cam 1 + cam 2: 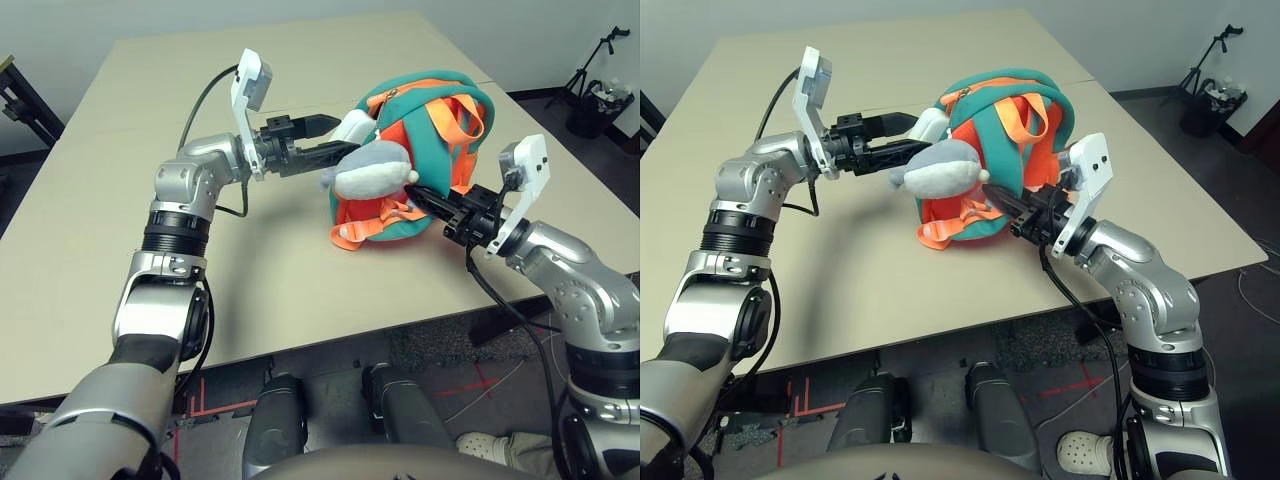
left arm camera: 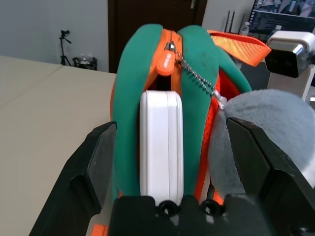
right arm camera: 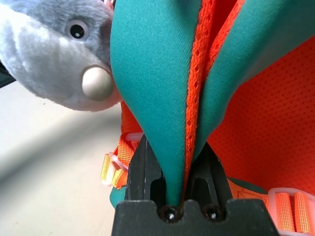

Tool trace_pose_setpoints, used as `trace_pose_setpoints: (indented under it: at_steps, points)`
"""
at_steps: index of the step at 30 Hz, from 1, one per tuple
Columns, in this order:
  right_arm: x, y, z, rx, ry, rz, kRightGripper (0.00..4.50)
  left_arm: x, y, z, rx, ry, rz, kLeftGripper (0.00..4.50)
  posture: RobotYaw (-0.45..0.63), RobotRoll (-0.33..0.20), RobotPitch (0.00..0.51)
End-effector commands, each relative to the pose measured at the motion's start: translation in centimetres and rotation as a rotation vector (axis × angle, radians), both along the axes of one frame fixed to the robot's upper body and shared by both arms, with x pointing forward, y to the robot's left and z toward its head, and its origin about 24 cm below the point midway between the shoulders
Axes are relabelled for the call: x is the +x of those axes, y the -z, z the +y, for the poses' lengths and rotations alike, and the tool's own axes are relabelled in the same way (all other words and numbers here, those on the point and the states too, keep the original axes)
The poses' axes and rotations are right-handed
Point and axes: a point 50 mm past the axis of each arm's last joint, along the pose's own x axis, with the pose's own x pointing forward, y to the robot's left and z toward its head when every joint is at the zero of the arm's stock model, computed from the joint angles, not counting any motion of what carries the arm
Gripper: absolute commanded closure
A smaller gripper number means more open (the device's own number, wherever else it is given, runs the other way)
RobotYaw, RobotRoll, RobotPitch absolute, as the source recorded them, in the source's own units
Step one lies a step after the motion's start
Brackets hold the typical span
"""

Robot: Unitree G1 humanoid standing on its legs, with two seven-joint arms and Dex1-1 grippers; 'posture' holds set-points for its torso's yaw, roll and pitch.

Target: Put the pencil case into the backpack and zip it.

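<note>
Right gripper (image 3: 179, 196): 2 fingers clenched on a teal fold of the backpack (image 1: 425, 150), orange mesh pinched between them.
Left gripper (image 2: 172, 162): 2 fingers spread wide, released; the pencil case sits between them, touching neither.
Pencil case (image 2: 161, 147): white, on edge, partly inside the backpack's open zipper mouth.
Plush toy (image 1: 370, 172): grey, pressing against 1 left finger (image 2: 256, 157).
Backpack: on the table (image 1: 120, 200).

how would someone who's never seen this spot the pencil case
Find the orange and teal backpack in the middle of the table. At its unzipped opening, facing the left gripper, a flat white case sticks out on edge. It is hard and white, unlike the grey plush toy beside it.
</note>
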Motion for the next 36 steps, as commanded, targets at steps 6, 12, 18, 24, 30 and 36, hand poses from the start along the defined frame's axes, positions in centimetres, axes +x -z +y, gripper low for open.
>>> trace_pose_setpoints:
  at_steps: [6, 12, 18, 24, 30, 36]
  points:
    - [0.1, 0.2, 0.3, -0.008, -0.03, 0.012, 4.27, -1.5, -2.6, 3.7, -0.032, -0.1, -0.064, 0.0, -0.15, 0.0, 0.106]
    - [0.1, 0.4, 0.4, -0.015, -0.039, 0.013, 4.27, -2.2, -2.6, 5.4, -0.05, -0.18, -0.073, 0.0, -0.14, 0.0, 0.1]
    - [0.3, 0.3, 0.7, -0.025, -0.057, 0.012, 4.27, -2.8, -1.3, 6.1, -0.033, -0.22, -0.035, 0.0, -0.13, 0.0, 0.1]
    - [0.4, 0.3, 0.8, -0.031, -0.068, 0.011, 4.27, -3.5, -0.2, 6.1, -0.04, -0.216, 0.005, 0.63, -0.12, 0.0, 0.107]
    - [0.5, 0.2, 0.9, -0.031, -0.069, 0.011, 4.27, -3.5, 0.8, 4.9, -0.057, -0.199, 0.035, 2.97, -0.13, 0.0, 0.113]
    - [0.5, 0.3, 1.1, -0.028, -0.066, 0.009, 4.27, -2.9, 1.6, 3.4, -0.057, -0.175, 0.058, 4.5, -0.13, 0.0, 0.119]
